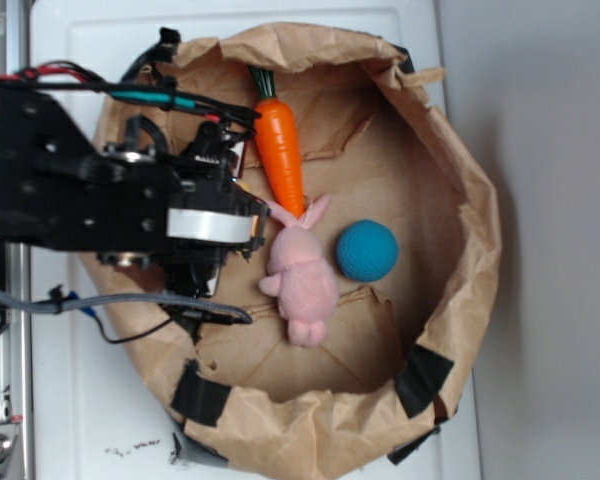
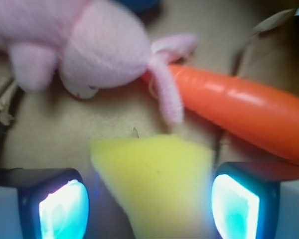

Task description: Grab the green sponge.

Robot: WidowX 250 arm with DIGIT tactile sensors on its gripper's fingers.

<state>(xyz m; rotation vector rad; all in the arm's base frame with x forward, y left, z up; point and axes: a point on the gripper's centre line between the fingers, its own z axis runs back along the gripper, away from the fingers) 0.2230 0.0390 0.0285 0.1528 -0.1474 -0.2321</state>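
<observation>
The green sponge looks like a yellow foam wedge. It lies on the brown paper in the wrist view, right between my gripper's two fingers. The left fingertip stands apart from it by a dark gap. The right fingertip is close to its edge, and the jaws stand wide, so the gripper is open. In the exterior view the arm and gripper hang over the left side of the paper bag and hide the sponge.
A pink plush bunny lies just beyond the gripper, an orange toy carrot beside it and a teal ball further right. The bag's crumpled walls ring everything. In the wrist view the bunny and the carrot lie behind the sponge.
</observation>
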